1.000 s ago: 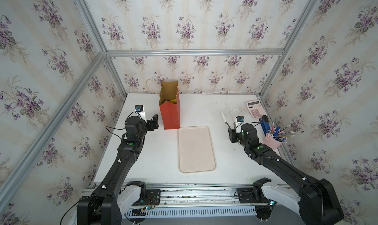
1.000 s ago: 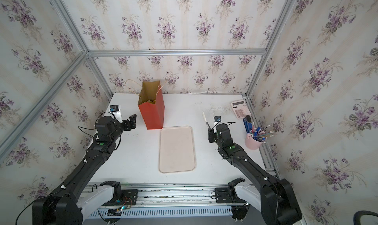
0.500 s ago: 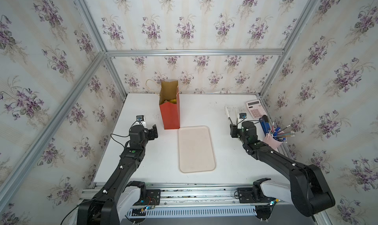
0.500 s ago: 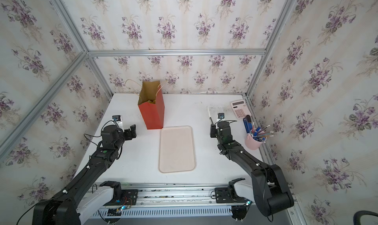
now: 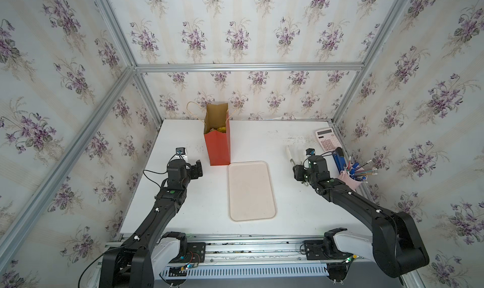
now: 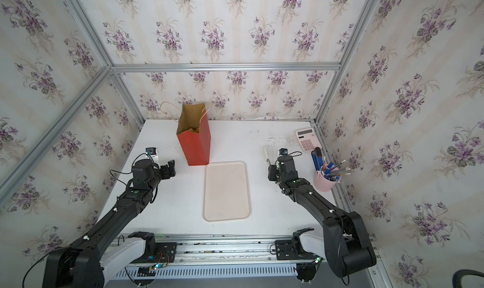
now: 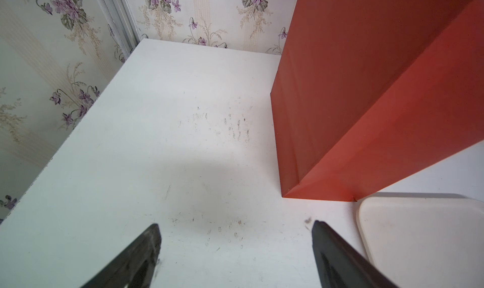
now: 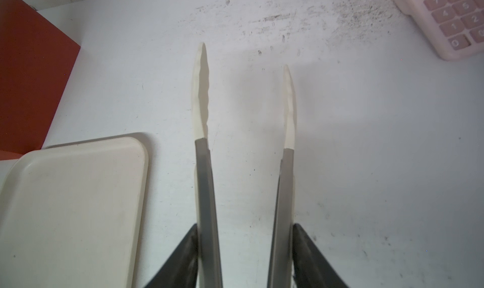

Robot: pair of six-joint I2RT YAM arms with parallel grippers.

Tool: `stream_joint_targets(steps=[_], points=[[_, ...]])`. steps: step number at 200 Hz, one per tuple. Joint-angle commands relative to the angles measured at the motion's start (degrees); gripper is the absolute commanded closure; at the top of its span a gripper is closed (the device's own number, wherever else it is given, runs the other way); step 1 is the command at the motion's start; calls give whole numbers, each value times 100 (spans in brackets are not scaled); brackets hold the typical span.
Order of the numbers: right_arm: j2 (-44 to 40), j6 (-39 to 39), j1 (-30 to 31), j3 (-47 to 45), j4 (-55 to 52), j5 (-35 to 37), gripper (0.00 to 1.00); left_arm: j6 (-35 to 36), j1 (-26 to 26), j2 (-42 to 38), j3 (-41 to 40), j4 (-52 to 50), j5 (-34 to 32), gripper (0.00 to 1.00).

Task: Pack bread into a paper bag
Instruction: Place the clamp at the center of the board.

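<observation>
Both top views look into the bag (image 5: 217, 145), yellow bread (image 5: 220, 129) inside; the left wrist view shows only its red sides and the left gripper (image 7: 235, 225) spread, empty. The right wrist view shows the right gripper (image 8: 245, 227) pinching tongs (image 8: 205, 184). We see the bag upright, kraft-lined, near the worktop's (image 5: 262, 142) far edge.

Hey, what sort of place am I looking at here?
Probably a robot test booth, not a real room: wallpapered panels in an aluminium frame, two arms mounted on a rail.
</observation>
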Motion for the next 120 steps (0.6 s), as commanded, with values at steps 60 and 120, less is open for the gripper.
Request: stream_joint_targets(steps=[60, 120], points=[[606, 288, -4, 408, -787, -81, 46, -77, 4, -115, 51, 126, 127, 9], [811, 290, -4, 577, -1124, 57, 46, -99, 4, -102, 48, 99, 153, 9]])
